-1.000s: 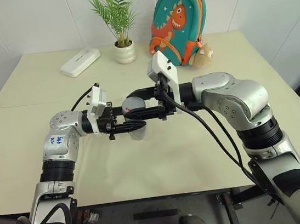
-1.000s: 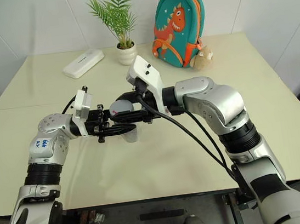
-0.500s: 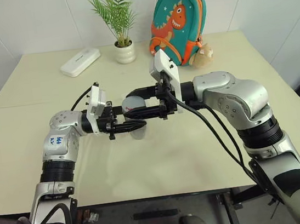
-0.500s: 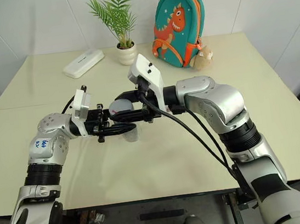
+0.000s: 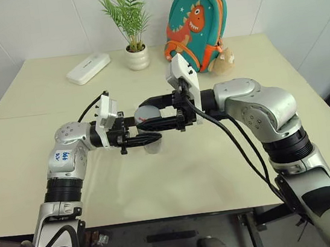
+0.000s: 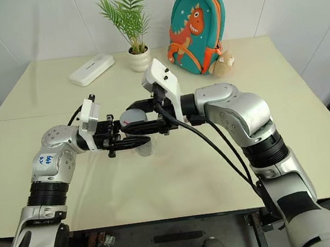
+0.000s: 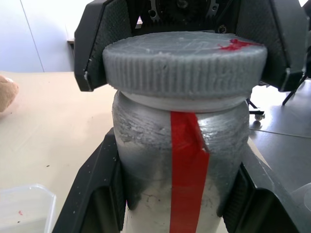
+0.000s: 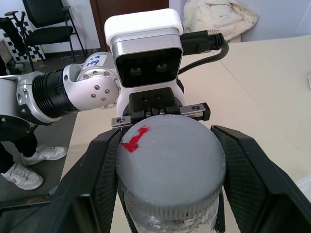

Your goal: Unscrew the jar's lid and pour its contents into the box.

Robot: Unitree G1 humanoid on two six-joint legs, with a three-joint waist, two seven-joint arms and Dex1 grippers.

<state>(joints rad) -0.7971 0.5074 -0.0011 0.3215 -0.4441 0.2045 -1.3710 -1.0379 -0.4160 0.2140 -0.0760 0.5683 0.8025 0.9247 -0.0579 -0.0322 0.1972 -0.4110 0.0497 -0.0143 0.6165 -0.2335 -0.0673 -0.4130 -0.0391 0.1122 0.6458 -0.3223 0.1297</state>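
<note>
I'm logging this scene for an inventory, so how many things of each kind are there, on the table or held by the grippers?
Jars: 1, the jar
Lids: 1, the lid
Clear trays: 1, the box
Potted plants: 1
White cases: 1
Backpacks: 1
Plush toys: 1
Total: 7

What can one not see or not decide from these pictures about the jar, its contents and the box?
- The contents: in the left wrist view the jar has a clouded wall and a red stripe, so nothing inside shows.
- The box: cut off by the picture's edge in the left wrist view, one corner visible.
- The lid: the right gripper grips it; how far it is unscrewed cannot be told.
- The left gripper hides the jar's sides.
</note>
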